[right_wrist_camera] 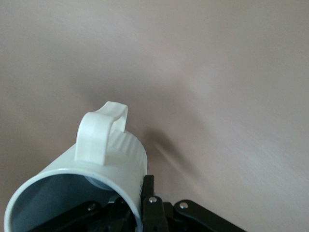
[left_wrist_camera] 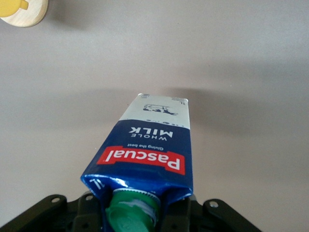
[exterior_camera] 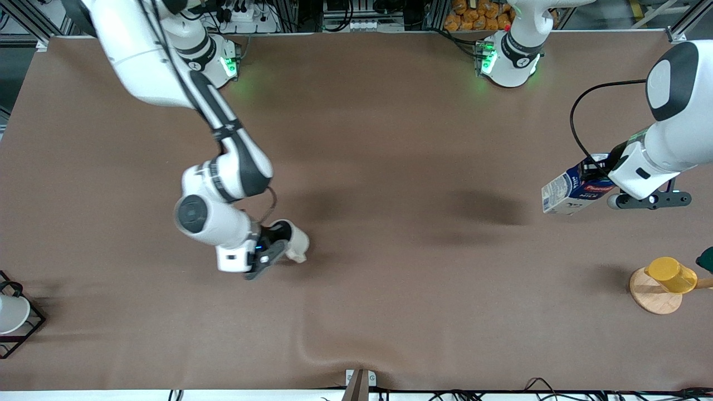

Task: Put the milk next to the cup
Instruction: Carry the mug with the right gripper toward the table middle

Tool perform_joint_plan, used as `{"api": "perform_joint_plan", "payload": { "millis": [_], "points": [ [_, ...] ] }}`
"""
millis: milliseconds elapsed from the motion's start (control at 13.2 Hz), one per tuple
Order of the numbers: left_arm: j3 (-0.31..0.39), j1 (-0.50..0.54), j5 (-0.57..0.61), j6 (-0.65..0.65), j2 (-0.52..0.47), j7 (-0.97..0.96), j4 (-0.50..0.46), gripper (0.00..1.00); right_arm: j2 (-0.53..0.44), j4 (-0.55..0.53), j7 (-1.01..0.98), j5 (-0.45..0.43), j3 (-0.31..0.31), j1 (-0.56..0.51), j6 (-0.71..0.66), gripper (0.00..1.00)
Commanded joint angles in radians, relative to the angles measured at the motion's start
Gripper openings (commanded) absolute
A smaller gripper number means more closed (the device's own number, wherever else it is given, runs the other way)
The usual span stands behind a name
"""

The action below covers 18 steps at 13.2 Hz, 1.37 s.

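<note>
The milk [exterior_camera: 571,192], a dark-blue carton with a red label band and a green cap, hangs tilted in my left gripper [exterior_camera: 597,170] over the table at the left arm's end. In the left wrist view the carton [left_wrist_camera: 149,145] points away from the gripper [left_wrist_camera: 133,215], whose jaws are shut on its gable top. My right gripper [exterior_camera: 274,245] is shut on the rim of the pale cup [exterior_camera: 298,240], one finger inside and one outside. It holds the cup tilted, low over the middle of the table. The right wrist view shows the cup [right_wrist_camera: 104,166], its handle up, and the gripper [right_wrist_camera: 133,202].
A yellow cup [exterior_camera: 671,274] hangs on a wooden mug tree with a round base near the left arm's end, nearer the front camera than the milk. The base shows in the left wrist view [left_wrist_camera: 29,14]. A white cup in a black wire frame [exterior_camera: 14,314] is at the right arm's end.
</note>
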Motion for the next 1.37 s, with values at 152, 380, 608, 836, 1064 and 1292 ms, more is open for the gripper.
{"api": "perform_joint_plan", "payload": {
  "millis": [152,380,608,836,1064,1292],
  "points": [
    [0.002,-0.021,-0.059,-0.007,-0.010,-0.025,-0.011,0.40,0.072,0.082,0.032,0.017,-0.013,0.117,0.063,0.00],
    [0.002,-0.027,-0.059,-0.004,-0.008,-0.039,-0.008,0.40,0.070,0.073,0.078,0.007,-0.018,0.166,0.057,0.00],
    [0.002,-0.035,-0.087,-0.002,-0.011,-0.062,-0.003,0.40,0.070,0.069,0.211,0.002,-0.022,0.204,0.054,0.30],
    [0.002,-0.088,-0.114,-0.002,-0.010,-0.161,0.000,0.40,0.055,0.069,0.260,-0.004,-0.022,0.200,0.052,1.00],
    [0.001,-0.182,-0.133,-0.005,-0.013,-0.306,0.000,0.40,-0.032,0.070,0.386,-0.004,-0.030,0.181,-0.068,1.00],
    [-0.036,-0.275,-0.134,-0.008,-0.007,-0.433,0.021,0.40,-0.129,0.069,0.420,-0.006,-0.053,0.070,-0.185,1.00]
  ]
}}
